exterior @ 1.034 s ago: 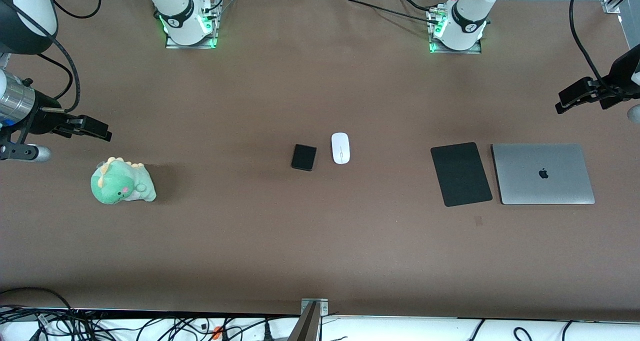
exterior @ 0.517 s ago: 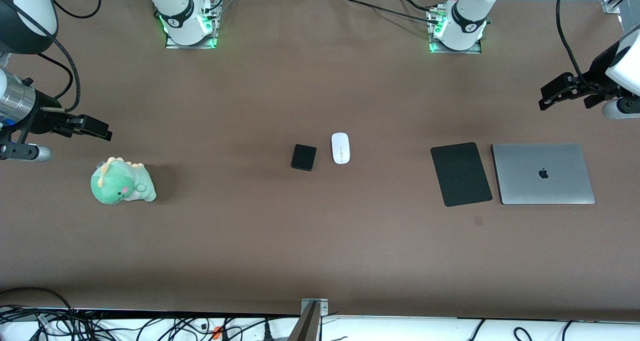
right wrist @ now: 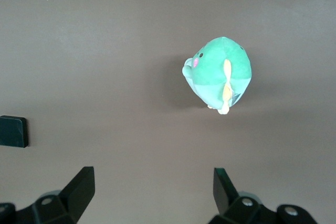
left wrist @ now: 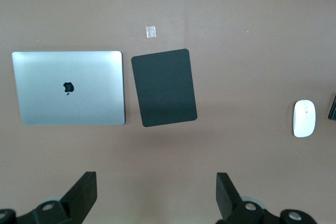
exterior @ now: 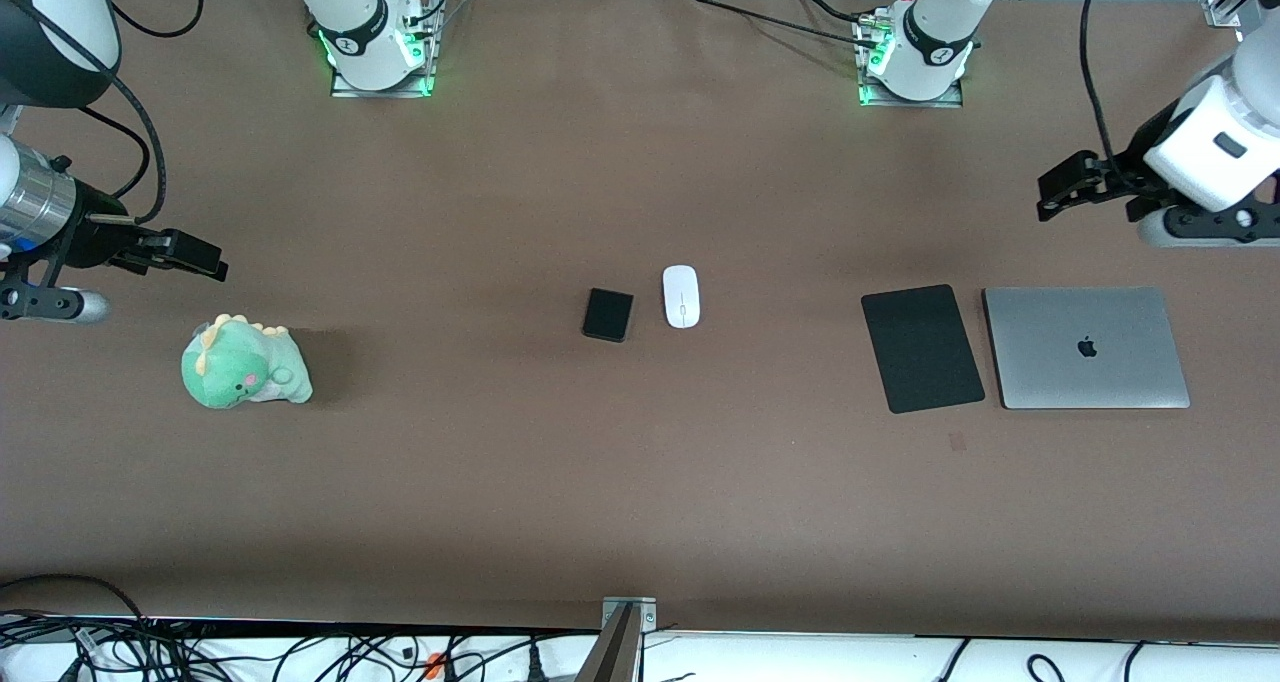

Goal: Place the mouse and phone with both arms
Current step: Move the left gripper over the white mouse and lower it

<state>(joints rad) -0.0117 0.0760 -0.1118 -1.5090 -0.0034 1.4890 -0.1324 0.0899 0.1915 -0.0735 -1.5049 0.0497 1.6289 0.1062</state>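
Both your grippers, left (exterior: 1060, 184) over bare table by the laptop (exterior: 1087, 347) and right (exterior: 190, 255) above the dinosaur (exterior: 245, 364), hang wide and empty, since mouse (exterior: 681, 296) and phone (exterior: 608, 314) lie untouched mid-table.

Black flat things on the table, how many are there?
2. The phone lies mid-table beside the white mouse. The bigger mouse pad lies beside the laptop, toward mid-table. None looks hidden.

White oval mouse (exterior: 681, 296) flat mid-table; black rounded phone (exterior: 608, 314) just beside it toward the right arm's end, apparently face down.
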